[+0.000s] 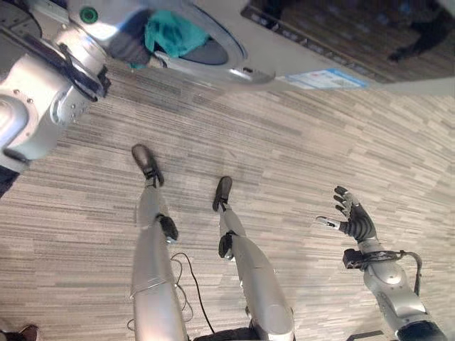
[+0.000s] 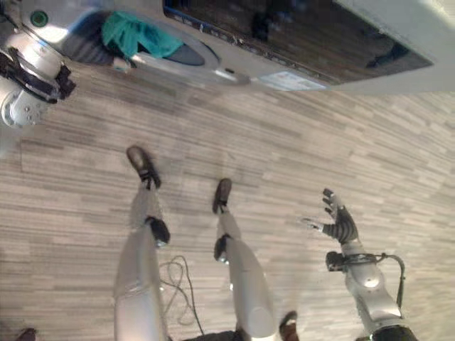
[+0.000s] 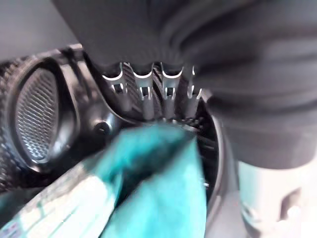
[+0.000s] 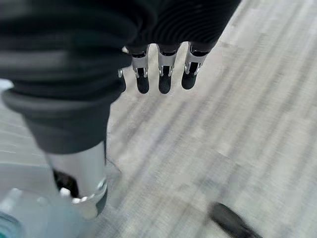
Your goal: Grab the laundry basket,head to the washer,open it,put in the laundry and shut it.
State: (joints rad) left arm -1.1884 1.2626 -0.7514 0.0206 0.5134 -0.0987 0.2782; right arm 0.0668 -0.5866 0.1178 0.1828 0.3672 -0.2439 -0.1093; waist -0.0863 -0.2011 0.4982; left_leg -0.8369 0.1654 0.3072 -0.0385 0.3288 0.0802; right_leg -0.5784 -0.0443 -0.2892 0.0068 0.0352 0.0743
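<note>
The white washer [image 1: 284,53] runs along the far edge of the eye views, its round door opening [image 1: 213,53] uncovered. A teal cloth [image 1: 174,32] lies in the mouth of the drum. My left arm [image 1: 43,99] reaches up into that opening. In the left wrist view my left hand [image 3: 237,99] is inside the perforated metal drum [image 3: 39,119], right over the teal cloth [image 3: 158,188], its fingers spread and not grasping it. My right hand [image 1: 352,217] hangs open over the floor at my right side, with straight fingers [image 4: 161,74] holding nothing.
Grey striped carpet [image 1: 298,156] covers the floor between me and the washer. A dark glossy panel [image 1: 341,28] and a pale label [image 1: 327,78] sit on the washer front to the right of the opening.
</note>
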